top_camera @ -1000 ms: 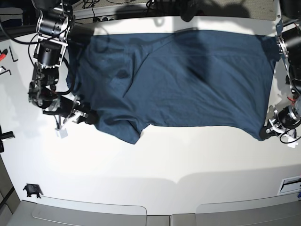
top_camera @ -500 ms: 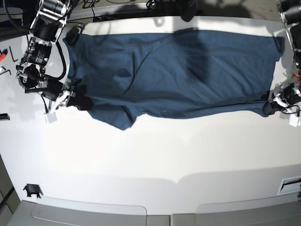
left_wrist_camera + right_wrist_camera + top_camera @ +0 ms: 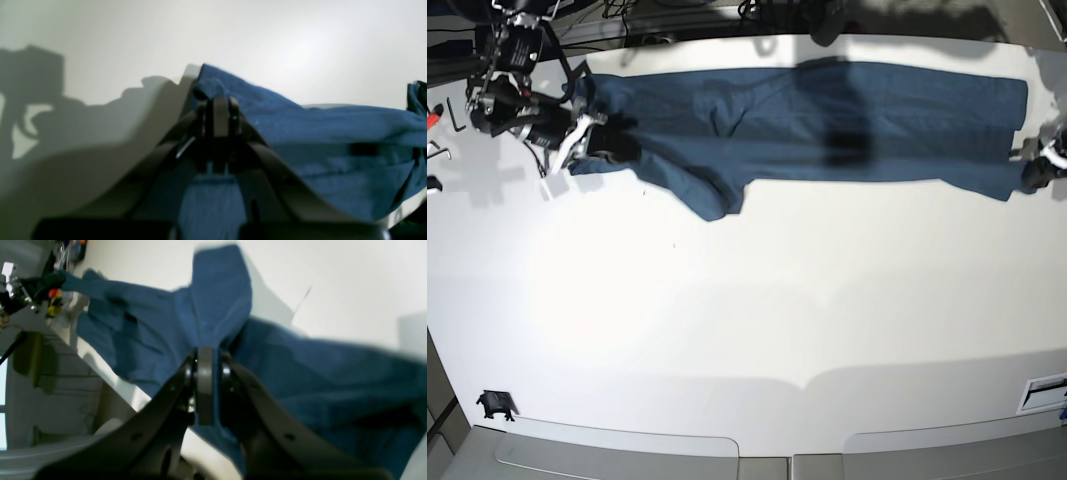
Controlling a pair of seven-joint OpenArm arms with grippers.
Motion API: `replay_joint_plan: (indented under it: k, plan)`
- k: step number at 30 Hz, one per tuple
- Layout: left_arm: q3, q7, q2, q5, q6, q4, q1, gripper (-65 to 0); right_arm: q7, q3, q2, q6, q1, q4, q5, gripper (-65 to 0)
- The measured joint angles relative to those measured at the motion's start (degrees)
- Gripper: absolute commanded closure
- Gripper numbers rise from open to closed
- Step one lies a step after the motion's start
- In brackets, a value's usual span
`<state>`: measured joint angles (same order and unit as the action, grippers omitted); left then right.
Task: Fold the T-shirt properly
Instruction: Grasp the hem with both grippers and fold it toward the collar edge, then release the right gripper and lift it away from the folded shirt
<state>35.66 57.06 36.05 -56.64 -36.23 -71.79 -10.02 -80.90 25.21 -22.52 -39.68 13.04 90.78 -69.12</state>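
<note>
counter point(image 3: 747, 330): white, bare in the near half | T-shirt point(image 3: 827, 120): lay as a long dark blue band along the far edge, one flap drooping nearer | right gripper point(image 3: 605, 146): jaws pinched its near hem at one end | left gripper point(image 3: 1033, 172): jaws pinched the hem at the other end

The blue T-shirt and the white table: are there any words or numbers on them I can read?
No readable text in any view.
T-shirt: plain blue, no print.
Table: bare white; a small white label at its right edge, too small to read.
</note>
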Motion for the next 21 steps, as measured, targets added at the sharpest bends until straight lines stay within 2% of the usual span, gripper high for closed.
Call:
replay_joint_plan:
  k: [10,11,12,13,15,16,21]
  plan:
    - [0.83,-0.22,-0.17,-0.15,0.0,-0.28,-6.54,-0.3,0.24,0.02,-0.02,0.0,3.17,-0.02,0.04,0.0]
    - [0.83,-0.22,-0.15,-0.15,-0.02,-0.28,-6.64,-7.0,0.24,0.02,-0.02,0.0,3.17,-0.02,0.04,0.0]
    - [0.83,-0.22,-0.11,-0.2,0.0,-0.28,-6.62,-12.9,0.24,0.02,-0.02,0.0,3.19,-0.02,0.07,-3.1]
    - [0.83,-0.22,0.04,-0.57,0.0,-0.35,-6.62,-17.4,0.24,0.02,-0.04,0.0,3.19,-0.02,0.07,-9.8]
    - [1.11,0.0,0.7,-2.36,-0.13,-1.36,-6.8,-20.3,0.35,0.02,-0.04,0.0,3.08,0.0,0.07,-19.9]
    - [1.9,0.11,1.18,-2.75,-0.76,-2.56,-6.8,-20.3,0.35,0.02,-0.02,0.0,2.82,0.04,0.11,-21.8]
    - [11.89,-0.33,2.51,-3.19,-1.44,-11.69,-6.45,-20.3,0.52,0.52,-0.22,0.0,-0.81,2.16,-0.35,-21.8]
